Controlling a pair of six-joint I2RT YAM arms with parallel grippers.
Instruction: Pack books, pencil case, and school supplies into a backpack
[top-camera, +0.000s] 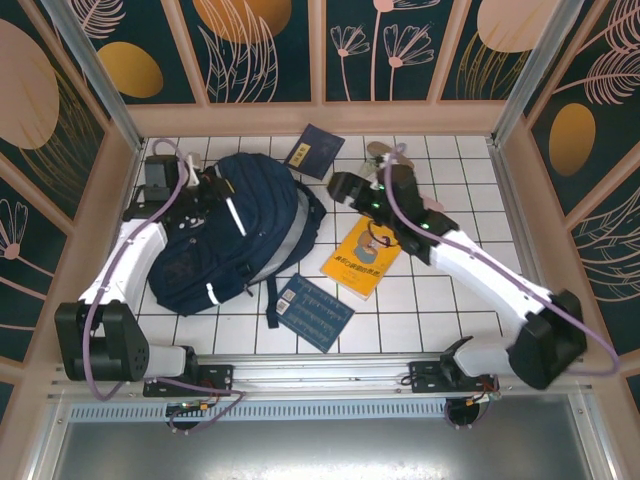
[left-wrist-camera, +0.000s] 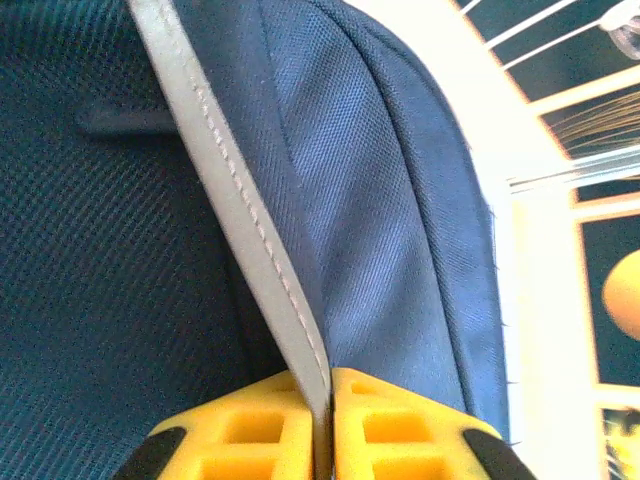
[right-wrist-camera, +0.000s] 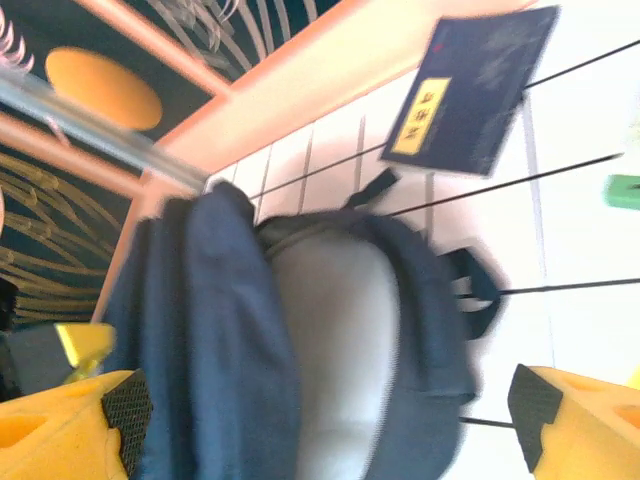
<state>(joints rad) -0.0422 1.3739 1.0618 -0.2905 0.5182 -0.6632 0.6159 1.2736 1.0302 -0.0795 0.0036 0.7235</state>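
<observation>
Top external view: the backpack (top-camera: 235, 235) lies on the left half of the white tiled tabletop (top-camera: 430, 320), with one arm reaching in from each side.
Left fingers (top-camera: 213, 188): they rest on the far end of the backpack. From above, the grip is too small to make out.
Left wrist view: this close view settles it. The yellow left fingers (left-wrist-camera: 345, 425) are pressed together on the pale grey stripe (left-wrist-camera: 235, 210) of the backpack, which runs up from between them across the navy fabric.
Right fingers (top-camera: 343, 186): they hover just off the right edge of the backpack, near its far end.
Right wrist view: the right fingers (right-wrist-camera: 60, 430) stand wide apart at the two lower corners and hold nothing. Between them lies the backpack (right-wrist-camera: 210, 330), blurred, with a grey panel (right-wrist-camera: 335, 340) facing the camera.
Navy booklet (top-camera: 314, 150): it lies flat just beyond the far right corner of the backpack. The right wrist view shows the yellow label on its cover (right-wrist-camera: 470, 95).
Yellow book (top-camera: 362, 258): it lies flat just right of the backpack, beside the right forearm.
Blue book (top-camera: 313, 312): it lies at the near side, just beside a dark strap (top-camera: 270, 300).
Green pack (right-wrist-camera: 622, 190): a sliver shows at the right edge of the right wrist view, on the tiles.
</observation>
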